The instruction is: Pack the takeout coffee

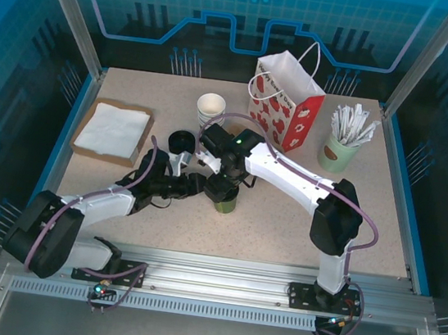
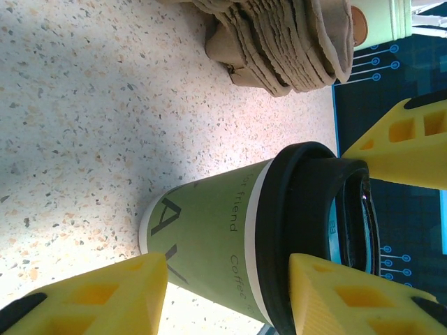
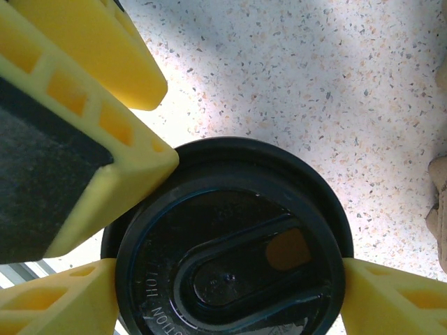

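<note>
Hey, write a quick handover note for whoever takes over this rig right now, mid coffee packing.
Right gripper: shut on the takeout coffee from above, fingertips against opposite sides of its lid.
Left gripper: half open beside it, one finger touching the lid rim.
Coffee stands upright on the table, lidded, not yet lifted.
Left to do: probably lift it into the paper bag at the back.

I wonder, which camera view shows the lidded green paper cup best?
The left wrist view: the green paper cup with its black plastic lid shows printed wall and lid together. The right wrist view gives the lid's top; the top external view, a partly hidden sliver.
</note>
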Available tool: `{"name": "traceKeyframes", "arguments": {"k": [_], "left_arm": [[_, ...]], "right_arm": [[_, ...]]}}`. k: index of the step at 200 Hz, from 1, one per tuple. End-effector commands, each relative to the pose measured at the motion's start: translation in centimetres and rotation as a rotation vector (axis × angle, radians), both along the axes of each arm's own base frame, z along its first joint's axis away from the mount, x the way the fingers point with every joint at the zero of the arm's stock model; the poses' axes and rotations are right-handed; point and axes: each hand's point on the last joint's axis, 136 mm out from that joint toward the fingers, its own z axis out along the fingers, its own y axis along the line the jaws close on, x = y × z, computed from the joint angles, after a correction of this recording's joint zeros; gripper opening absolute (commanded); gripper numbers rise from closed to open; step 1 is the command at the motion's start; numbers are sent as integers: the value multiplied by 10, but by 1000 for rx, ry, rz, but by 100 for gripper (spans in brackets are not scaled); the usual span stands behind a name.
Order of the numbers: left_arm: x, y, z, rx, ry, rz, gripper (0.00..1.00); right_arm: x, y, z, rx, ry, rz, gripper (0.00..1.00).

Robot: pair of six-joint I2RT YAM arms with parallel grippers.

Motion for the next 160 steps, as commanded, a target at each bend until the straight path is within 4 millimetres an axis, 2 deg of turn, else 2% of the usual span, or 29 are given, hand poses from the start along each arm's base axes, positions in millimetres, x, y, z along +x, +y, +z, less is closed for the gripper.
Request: {"name": "traceKeyframes", "arguments": {"k": [1, 84, 160], "left_arm": [[-6, -6, -1, -17, -1, -31, 50], [-8, -7, 7, -23, -21, -36, 51], [-9, -7, 4, -10, -22, -43, 51]], "right_arm": [[-5, 3, 0, 10, 6, 6, 79], [-8, -1, 2, 25, -5, -5, 81], [-8, 0, 11, 88, -23, -29, 82]]}}
